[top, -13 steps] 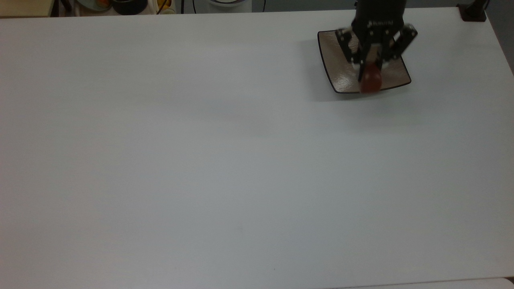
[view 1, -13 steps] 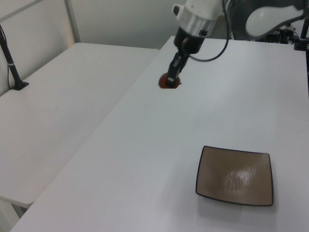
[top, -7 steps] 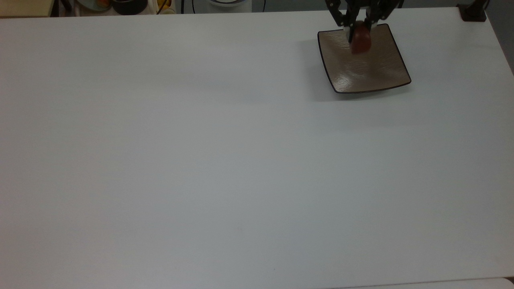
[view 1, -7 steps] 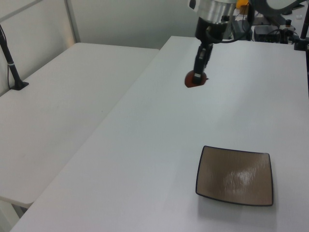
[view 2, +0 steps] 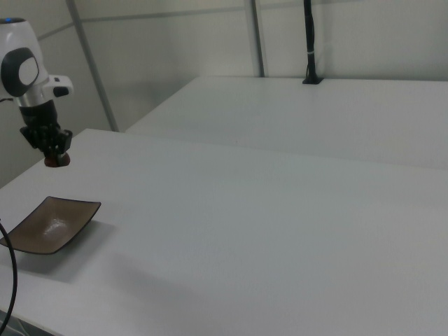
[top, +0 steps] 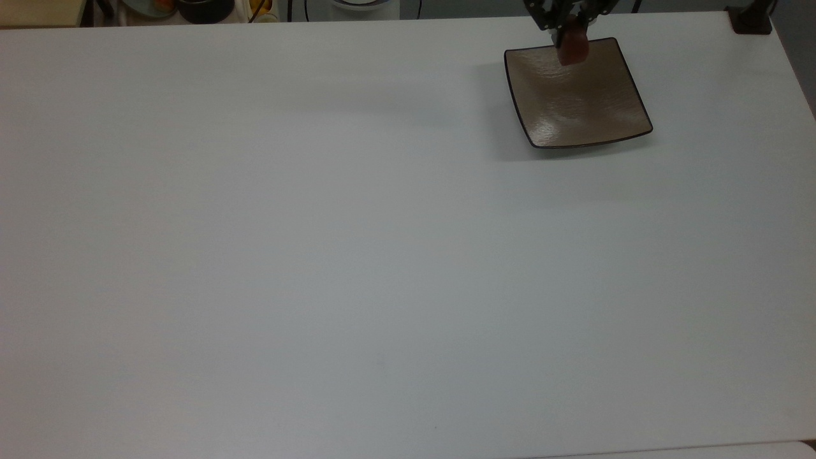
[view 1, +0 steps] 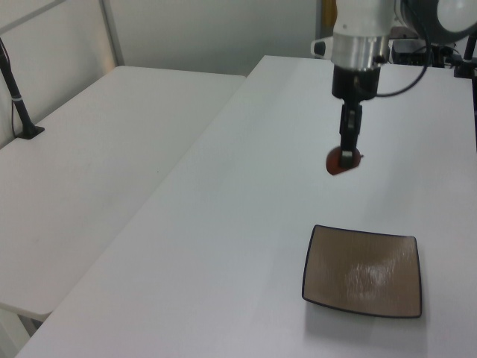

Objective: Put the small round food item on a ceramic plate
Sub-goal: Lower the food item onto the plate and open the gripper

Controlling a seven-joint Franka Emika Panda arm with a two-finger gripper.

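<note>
Where the left view's lower right corner lies nearest the camera, the ceramic plate [view 1: 363,271] sits flat on the white table [view 1: 246,224], a square, shallow brown dish with a thin dark rim and nothing on it. Above and beyond it in the same view, the small round food item [view 1: 341,161] hangs in the air, a glossy reddish-brown lump clear of both plate and table. The gripper [view 1: 347,153] points straight down and pinches the lump between its fingertips, the arm's white wrist rising toward the frame's upper right.

In the top view the plate [top: 577,95] lies near the upper right of the frame, and the food item [top: 572,48] shows over the plate's far edge (it is held above the dish, not resting on it), with the gripper [top: 569,29] at the very top edge.

In the right view the plate [view 2: 47,225] is at the lower left, the food item [view 2: 57,160] above it at the left edge, clamped in the gripper [view 2: 52,152].

Farther off in the left view, a second white table [view 1: 89,164] fills the left side.
</note>
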